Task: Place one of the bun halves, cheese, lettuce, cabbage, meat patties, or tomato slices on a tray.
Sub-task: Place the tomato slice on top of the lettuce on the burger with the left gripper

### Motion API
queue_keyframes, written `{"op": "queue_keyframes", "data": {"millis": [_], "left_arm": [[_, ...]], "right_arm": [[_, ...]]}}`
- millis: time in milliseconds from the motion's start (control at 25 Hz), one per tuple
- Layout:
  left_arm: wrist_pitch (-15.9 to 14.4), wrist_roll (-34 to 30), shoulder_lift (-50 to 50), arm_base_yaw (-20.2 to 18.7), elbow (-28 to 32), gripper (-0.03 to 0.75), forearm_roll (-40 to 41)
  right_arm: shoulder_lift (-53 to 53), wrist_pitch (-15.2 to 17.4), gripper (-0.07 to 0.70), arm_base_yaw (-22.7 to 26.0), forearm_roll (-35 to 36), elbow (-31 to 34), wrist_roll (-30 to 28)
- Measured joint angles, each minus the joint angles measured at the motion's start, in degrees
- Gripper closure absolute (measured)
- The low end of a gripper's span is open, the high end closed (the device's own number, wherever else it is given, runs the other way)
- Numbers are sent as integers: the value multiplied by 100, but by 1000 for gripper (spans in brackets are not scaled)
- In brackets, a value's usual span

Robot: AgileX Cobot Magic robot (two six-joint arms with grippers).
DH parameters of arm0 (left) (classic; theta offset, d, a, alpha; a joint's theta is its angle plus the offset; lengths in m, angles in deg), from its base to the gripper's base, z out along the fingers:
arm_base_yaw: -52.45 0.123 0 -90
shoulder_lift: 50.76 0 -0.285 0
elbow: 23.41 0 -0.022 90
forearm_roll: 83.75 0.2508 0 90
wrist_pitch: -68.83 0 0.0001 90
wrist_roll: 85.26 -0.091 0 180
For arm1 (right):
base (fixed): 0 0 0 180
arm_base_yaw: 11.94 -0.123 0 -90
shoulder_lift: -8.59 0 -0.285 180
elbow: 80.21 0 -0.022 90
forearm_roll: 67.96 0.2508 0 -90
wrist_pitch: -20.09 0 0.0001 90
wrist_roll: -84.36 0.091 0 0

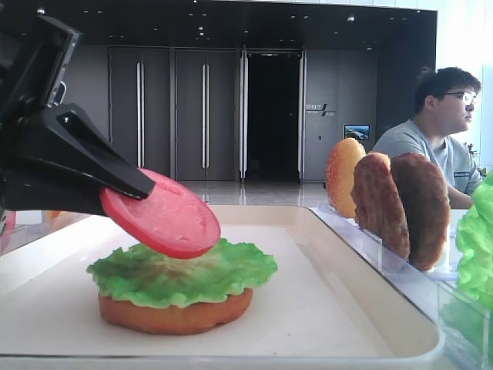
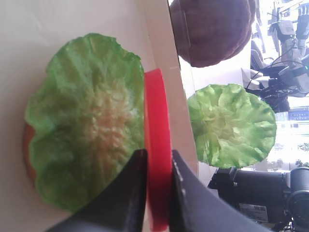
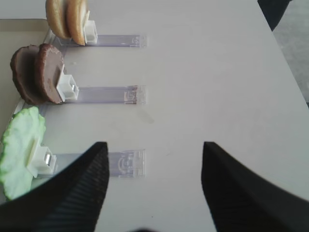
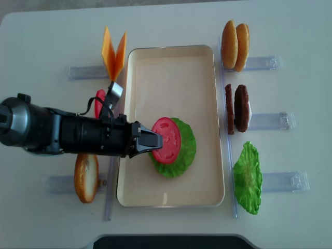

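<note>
With the left gripper (image 4: 155,141) clamped on a tomato slice (image 4: 167,140) tilted just above the lettuce (image 4: 182,150) on the tray (image 4: 171,67), level it, lower it centred, then let go; the right gripper (image 3: 154,193) stands apart, empty.

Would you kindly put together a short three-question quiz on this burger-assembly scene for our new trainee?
1. True or false: the left gripper grips the tomato slice by its edge, above the lettuce on the tray.
2. What lies directly under that lettuce? A) meat patty B) bun half C) cheese
3. Fill in: the right gripper is ____ and holds nothing.

Key:
1. True; the high exterior view shows the slice tilted above the leaf.
2. B; the orange-brown bun half shows beneath the leaf.
3. Open; its fingers stand wide apart over the bare table.
</note>
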Motion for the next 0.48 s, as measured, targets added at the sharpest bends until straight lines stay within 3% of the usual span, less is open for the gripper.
{"op": "queue_keyframes", "data": {"millis": [480], "left_arm": [[-5,0,0,0,-6,608,-6]], "right_arm": [[0,0,227,0,0,0,0]]}}
